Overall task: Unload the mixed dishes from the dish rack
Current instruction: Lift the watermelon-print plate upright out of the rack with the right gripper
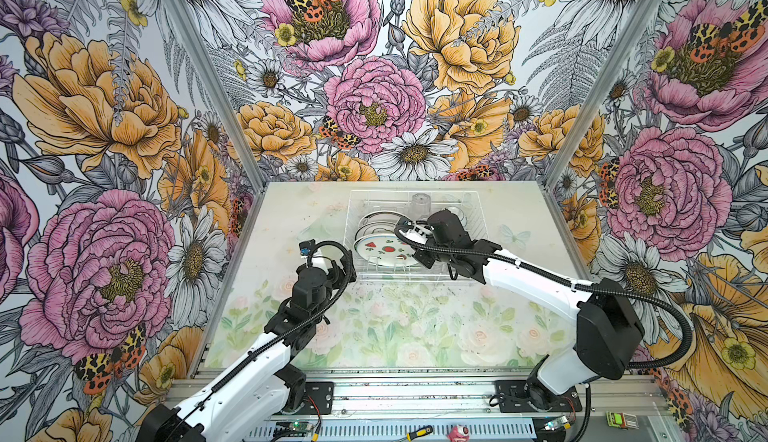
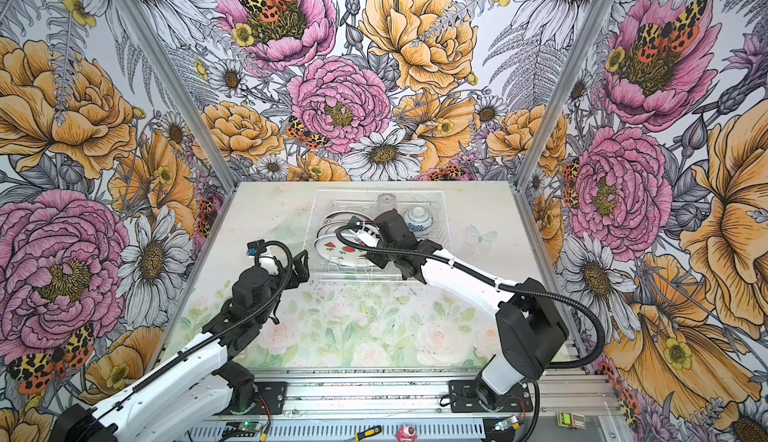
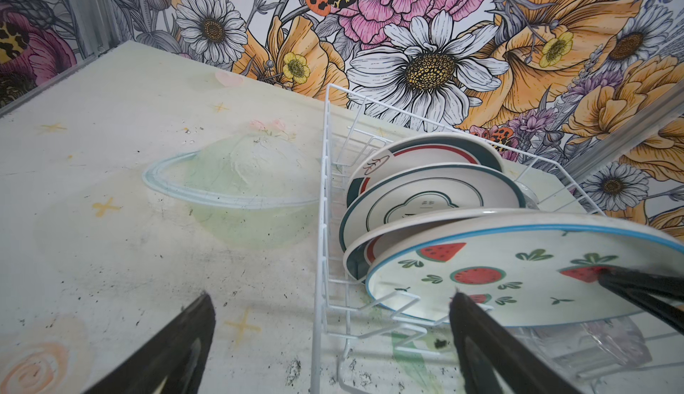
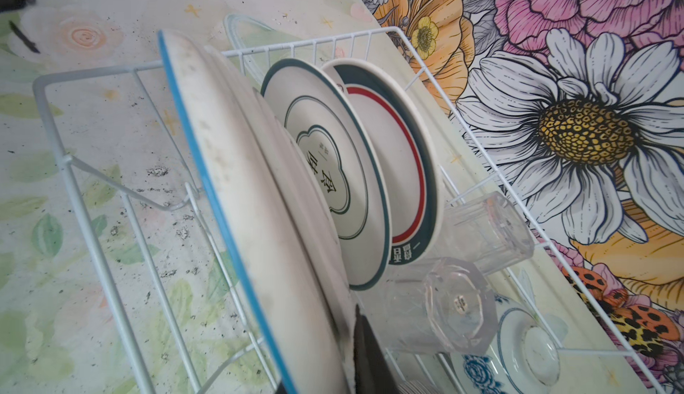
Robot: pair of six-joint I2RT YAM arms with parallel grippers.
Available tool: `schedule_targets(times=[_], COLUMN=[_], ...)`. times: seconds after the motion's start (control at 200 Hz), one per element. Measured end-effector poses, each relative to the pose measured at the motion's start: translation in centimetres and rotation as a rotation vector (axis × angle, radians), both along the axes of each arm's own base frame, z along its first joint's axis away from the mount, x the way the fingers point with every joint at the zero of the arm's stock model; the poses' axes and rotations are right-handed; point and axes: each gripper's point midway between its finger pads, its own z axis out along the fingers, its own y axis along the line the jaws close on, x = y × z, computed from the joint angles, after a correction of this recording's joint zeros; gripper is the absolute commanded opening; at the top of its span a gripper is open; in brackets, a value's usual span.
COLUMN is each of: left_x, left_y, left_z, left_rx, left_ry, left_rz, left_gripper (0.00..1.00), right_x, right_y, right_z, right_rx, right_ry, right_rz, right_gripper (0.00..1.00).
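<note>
**Left gripper** (image 3: 331, 296), at 8 o'clock of the dish rack (image 3: 326, 173), gapes wide and holds nothing. The rack sits at the table's 12 o'clock, with the watermelon plate (image 1: 384, 249) in its 7 o'clock slots. **Right gripper** (image 3: 610, 280) pinches that plate's rim between narrow jaws. We judge that a tilted lift could drag the neighbouring plate (image 3: 374, 242), or the pinch could slip and drop the plate onto the tumblers (image 4: 440, 307).

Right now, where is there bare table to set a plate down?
Widest: the near half of the table, between the arm bases and the dish rack. Also free: the strip between rack and left wall, beyond the open left tool, and one by the right wall. Crowded: the rack itself, where the right tool grips the watermelon plate.
</note>
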Motion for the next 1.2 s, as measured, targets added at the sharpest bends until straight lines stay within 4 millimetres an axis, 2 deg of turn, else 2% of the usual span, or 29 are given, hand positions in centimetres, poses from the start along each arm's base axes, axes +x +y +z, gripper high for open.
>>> schedule_targets(times=[0.681, 0.806, 1.201], left_x=[0.0, 0.1, 0.2], left_y=[-0.1, -0.1, -0.3], left_z=[-0.1, -0.2, -0.5], left_rx=[0.0, -0.001, -0.013], left_ry=[0.002, 0.006, 0.017], left_rz=[-0.002, -0.004, -0.004], left_gripper=[0.99, 0.99, 0.99], right_x=[-0.1, -0.1, -0.1], right_y=[-1.2, -1.2, -1.1], right_z=[1.0, 1.2, 1.2], right_rx=[0.005, 0.014, 0.035], right_ry=[-0.011, -0.009, 0.008], right_rz=[-0.061, -0.068, -0.082], right_gripper=[0.01, 0.12, 0.15])
